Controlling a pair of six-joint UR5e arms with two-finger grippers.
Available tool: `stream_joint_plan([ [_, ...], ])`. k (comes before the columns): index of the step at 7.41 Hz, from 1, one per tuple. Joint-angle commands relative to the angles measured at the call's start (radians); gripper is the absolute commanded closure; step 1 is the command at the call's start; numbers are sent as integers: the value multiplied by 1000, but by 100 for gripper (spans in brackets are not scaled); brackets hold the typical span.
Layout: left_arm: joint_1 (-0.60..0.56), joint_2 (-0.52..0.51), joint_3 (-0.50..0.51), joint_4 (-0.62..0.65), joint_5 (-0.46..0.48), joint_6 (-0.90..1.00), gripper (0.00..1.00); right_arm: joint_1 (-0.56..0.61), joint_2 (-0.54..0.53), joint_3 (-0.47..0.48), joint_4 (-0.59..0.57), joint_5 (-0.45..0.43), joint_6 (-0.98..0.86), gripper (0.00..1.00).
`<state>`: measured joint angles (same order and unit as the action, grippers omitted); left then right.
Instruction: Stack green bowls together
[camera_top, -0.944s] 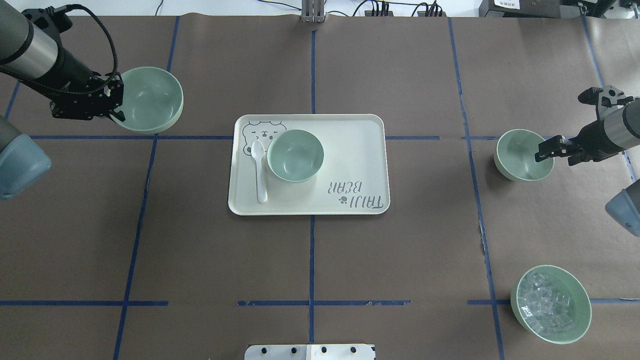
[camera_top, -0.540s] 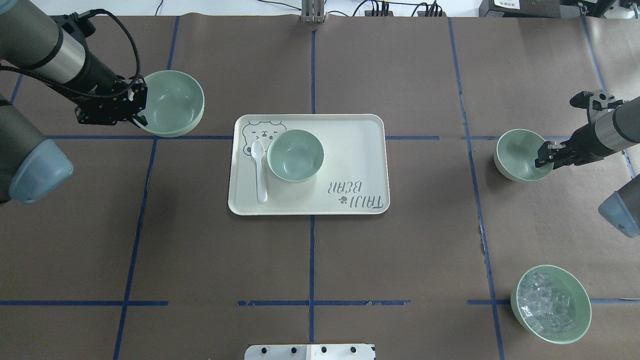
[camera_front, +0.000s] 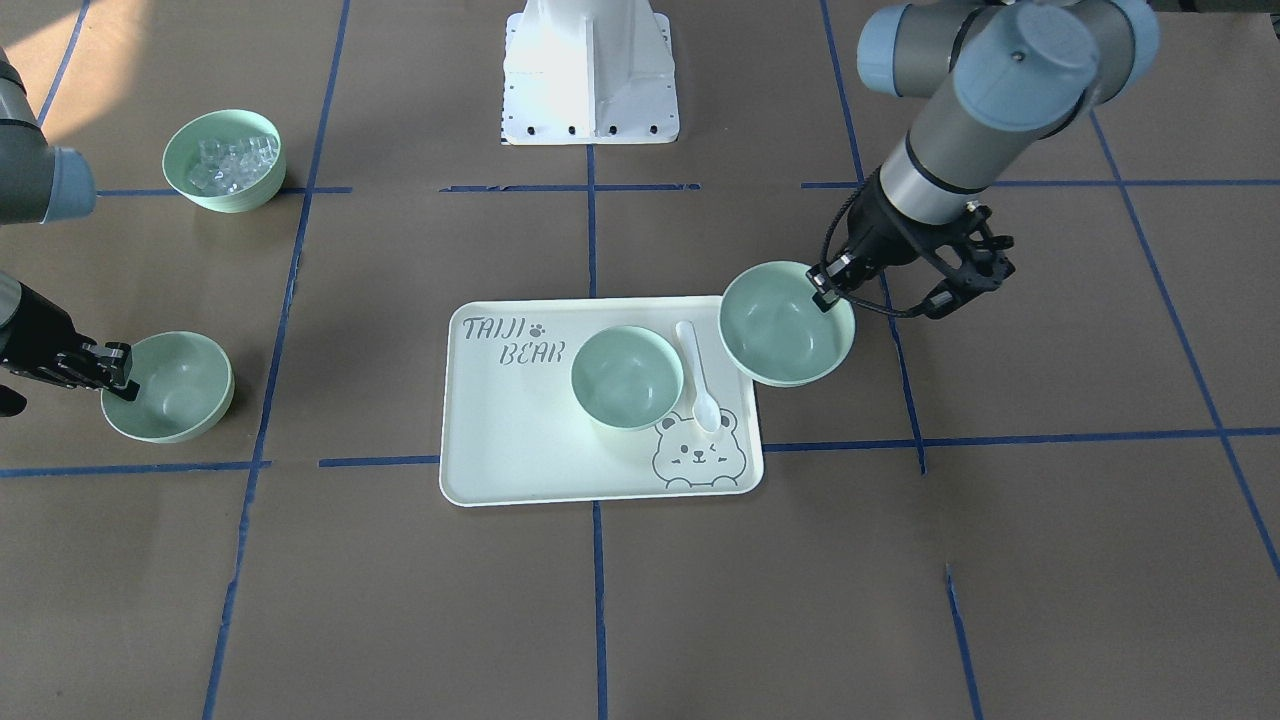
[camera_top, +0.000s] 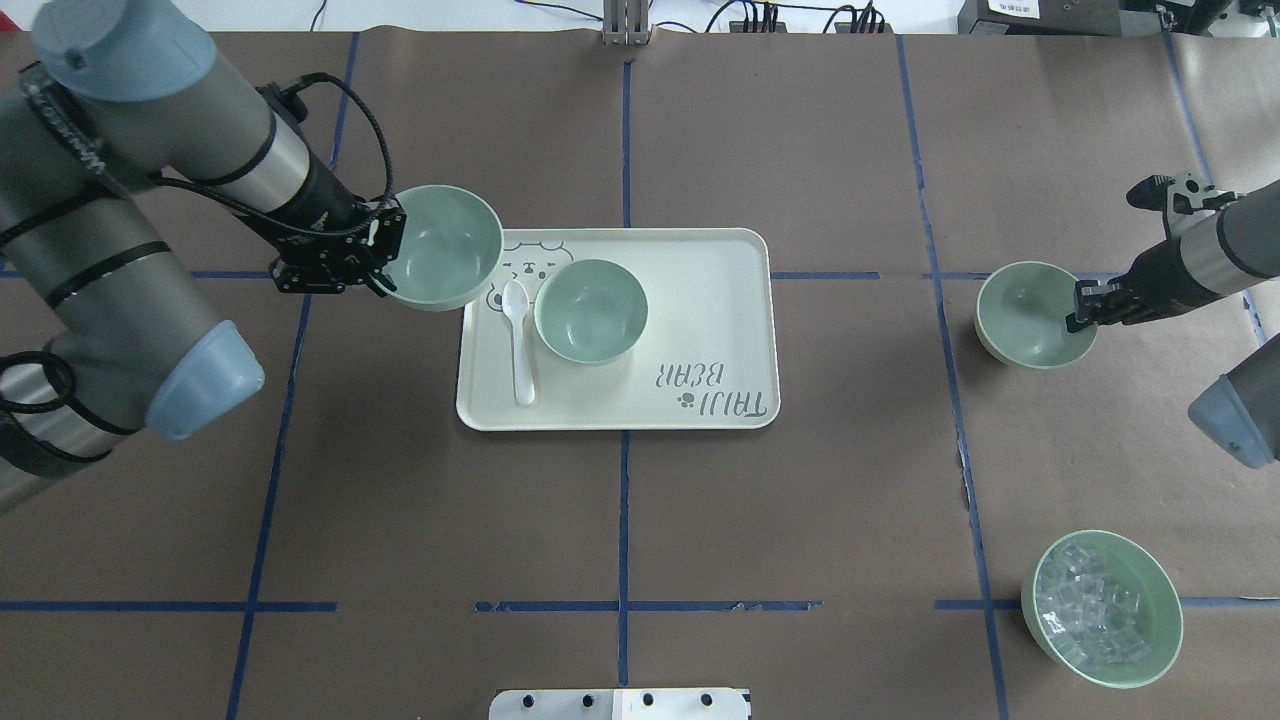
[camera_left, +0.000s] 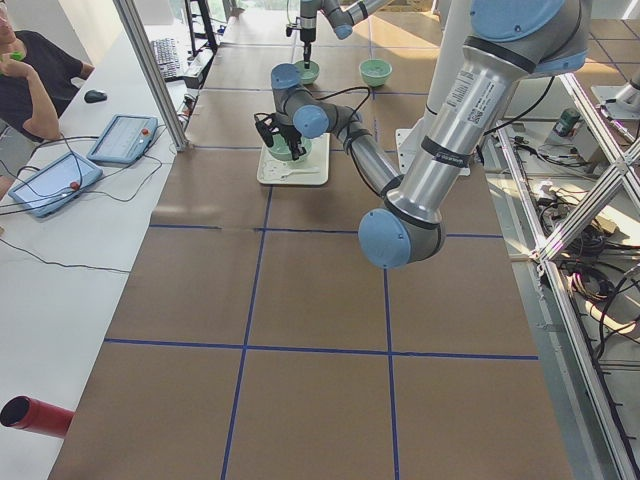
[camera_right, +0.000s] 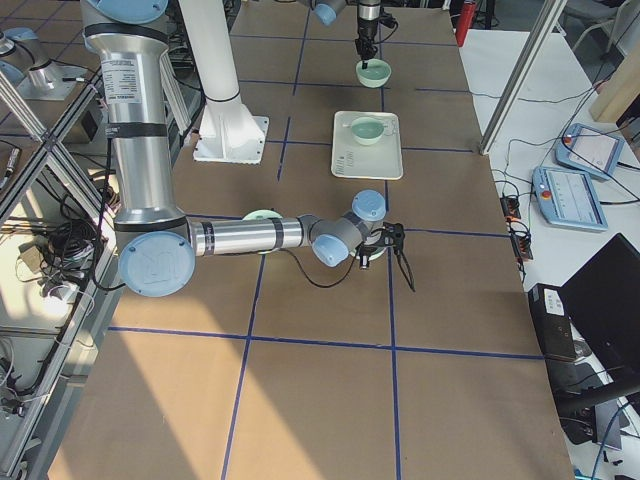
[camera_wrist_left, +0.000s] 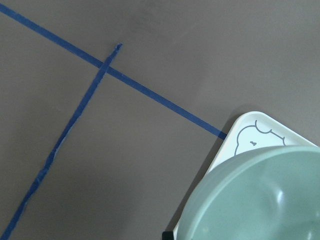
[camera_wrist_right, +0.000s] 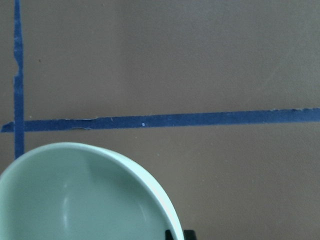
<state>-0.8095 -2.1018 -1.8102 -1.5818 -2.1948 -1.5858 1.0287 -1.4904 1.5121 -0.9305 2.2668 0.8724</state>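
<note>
3 pale green bowls on record, none nested yet.

Left gripper (camera_top: 388, 258): pinched onto the rim of bowl 1 (camera_top: 445, 245), fingertips at the wall on the gripper's own side. Bowl 1 upright, lifted clear of the bench (camera_top: 800, 500), reaching out ahead of the gripper and overhanging the bear-print corner of the cream tray (camera_top: 720, 300). Same seen from the left wrist view: rim low in the picture, tray corner and bear ear beneath it.

Bowl 2 (camera_top: 590, 308): past bowl 1 from the left gripper, seated upright on the tray, apart from bowl 1. White spoon (camera_top: 520, 340) flat on the tray just beside bowl 2, on the side toward the left gripper, scoop end near the bear print.

Right gripper (camera_top: 1080, 308): closed on the rim of bowl 3 (camera_top: 1030, 312), gripping the edge nearest itself. Bowl 3 upright just ahead of the gripper, off the tray and well apart from it. Bowl 3 on the bench or slightly above it: cannot tell. Right wrist view limited to bowl 3's rim, dark fingertips at the bottom edge, and blue tape lines (camera_wrist_right: 165, 121) on the brown paper.

4th green bowl (camera_top: 1100, 608), filled with clear cubes, well off to the side of the right gripper, toward the robot's base, resting on the bench.
</note>
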Motion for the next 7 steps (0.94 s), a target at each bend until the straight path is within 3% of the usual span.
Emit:
stream_joint_plan([
  [1,88,-60,80,-106,50,-124,100,54,24,13,-1,80,8,100],
  [5,128,-162,256,-233,52,-172,100,125,58,14,-2,183,10,100],
  [7,130,-162,259,-234,67,-172,100,129,58,13,-1,184,10,100],
])
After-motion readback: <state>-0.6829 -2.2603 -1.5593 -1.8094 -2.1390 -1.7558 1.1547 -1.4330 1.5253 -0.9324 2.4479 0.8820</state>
